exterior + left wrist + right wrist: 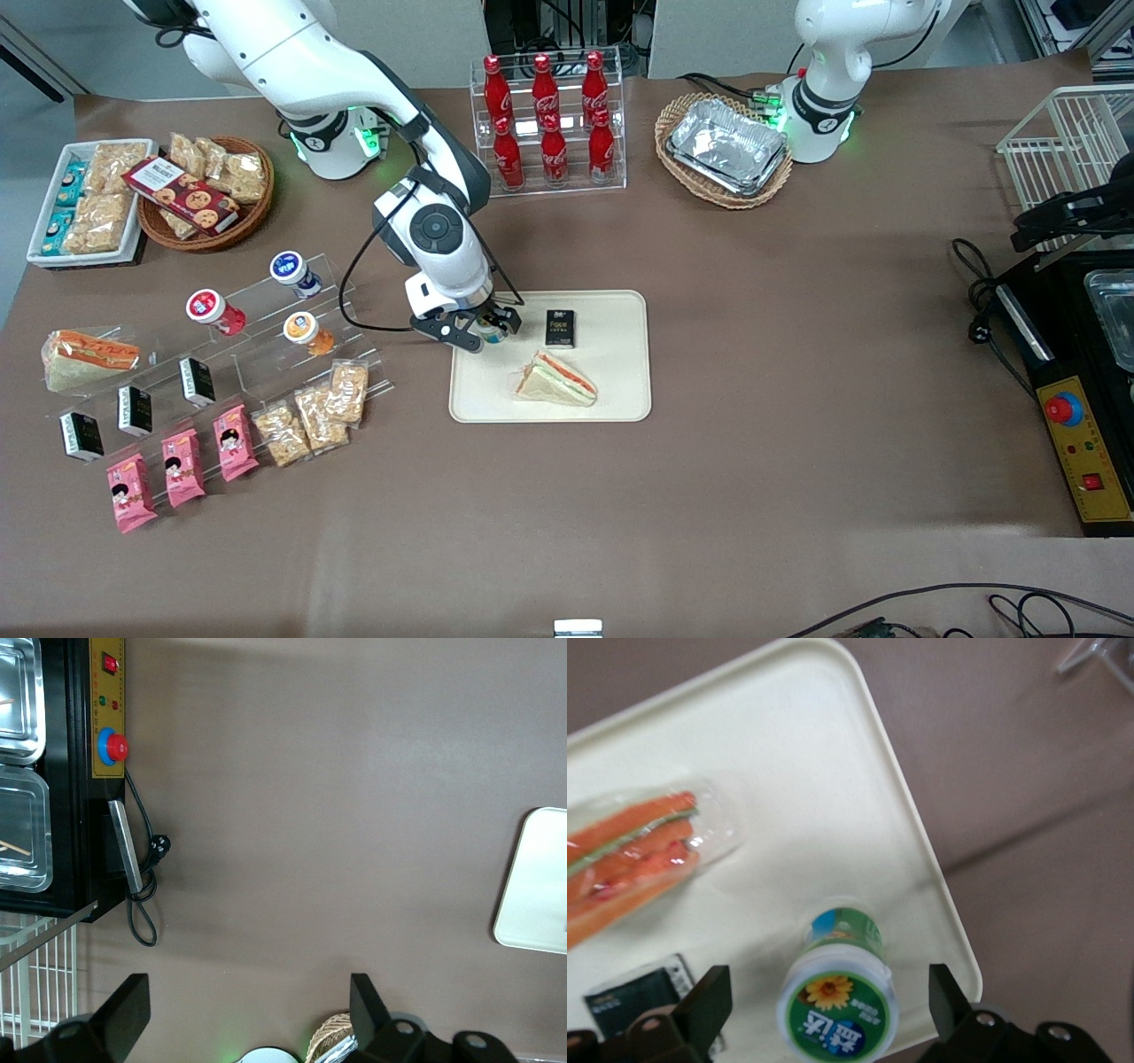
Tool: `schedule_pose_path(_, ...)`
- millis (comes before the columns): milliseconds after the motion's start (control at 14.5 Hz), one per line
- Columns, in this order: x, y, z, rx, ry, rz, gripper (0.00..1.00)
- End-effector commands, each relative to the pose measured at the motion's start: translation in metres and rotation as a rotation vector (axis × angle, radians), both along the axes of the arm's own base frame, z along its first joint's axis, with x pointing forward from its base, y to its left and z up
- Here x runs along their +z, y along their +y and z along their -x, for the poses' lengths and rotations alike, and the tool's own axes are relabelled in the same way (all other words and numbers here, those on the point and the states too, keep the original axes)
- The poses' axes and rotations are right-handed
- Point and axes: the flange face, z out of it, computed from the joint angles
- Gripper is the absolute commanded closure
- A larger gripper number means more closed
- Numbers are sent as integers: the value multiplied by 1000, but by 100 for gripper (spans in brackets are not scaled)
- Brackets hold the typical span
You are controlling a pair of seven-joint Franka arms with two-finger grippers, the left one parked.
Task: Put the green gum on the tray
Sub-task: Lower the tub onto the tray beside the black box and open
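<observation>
The green gum, a small bottle with a white-and-green lid, stands on the cream tray near its corner toward the working arm's end. My gripper is right above it, open, with one finger on each side and a gap to the lid on both. In the right wrist view the gum shows its flower-printed lid between the two black fingers, and the gripper holds nothing. A wrapped sandwich and a small black box also lie on the tray.
A clear stepped stand beside the tray carries a blue-lidded bottle, a red-lidded bottle and an orange-lidded bottle, with snack packs nearer the camera. A cola rack and a basket of foil trays stand farther away.
</observation>
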Motion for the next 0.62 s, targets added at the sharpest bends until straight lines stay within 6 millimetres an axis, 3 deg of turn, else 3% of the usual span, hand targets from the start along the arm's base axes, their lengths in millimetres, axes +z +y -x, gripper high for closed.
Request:
schedule_pose_path(0, 66, -25, -10, -9, -37, 34, 1)
schedule_pose_path(346, 134, -91, -33, 42, 12, 3, 1)
schedule_pose_path(553, 159, -154, -55, 60, 32, -3, 1)
